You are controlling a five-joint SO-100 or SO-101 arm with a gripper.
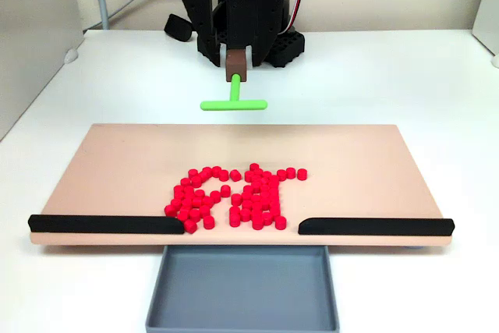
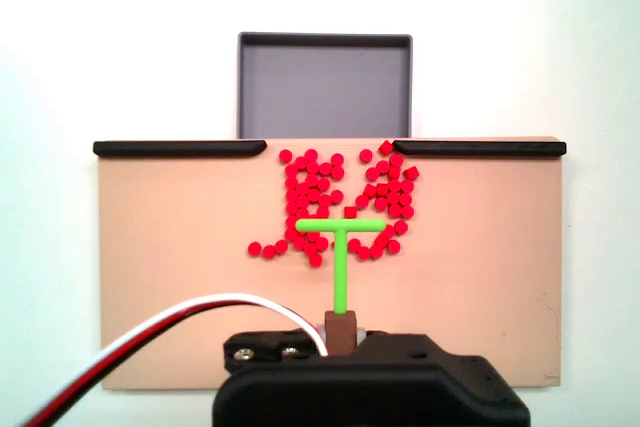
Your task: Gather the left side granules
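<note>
The granules (image 1: 234,196) are tiny red pellets lying in two loose clumps on the tan board (image 1: 117,165), close to the gap between the two black strips. From the other side, the granules (image 2: 345,192) spread from the gap back toward the arm. My gripper (image 1: 236,68) is shut on the brown handle of the green T-shaped pusher (image 1: 233,104), which shows beyond the board's far edge. In the view from behind the arm, my gripper (image 2: 340,332) holds the pusher (image 2: 340,247) with its crossbar overlapping the nearest pellets. The pusher hangs above the board, though how high is unclear.
Black strips (image 1: 105,224) (image 1: 374,226) line the board's front edge, with a grey tray (image 1: 242,290) below the gap between them. The tray (image 2: 325,77) and strips (image 2: 180,148) appear at the top in the other view. White, red and black cables (image 2: 150,337) trail left of the arm.
</note>
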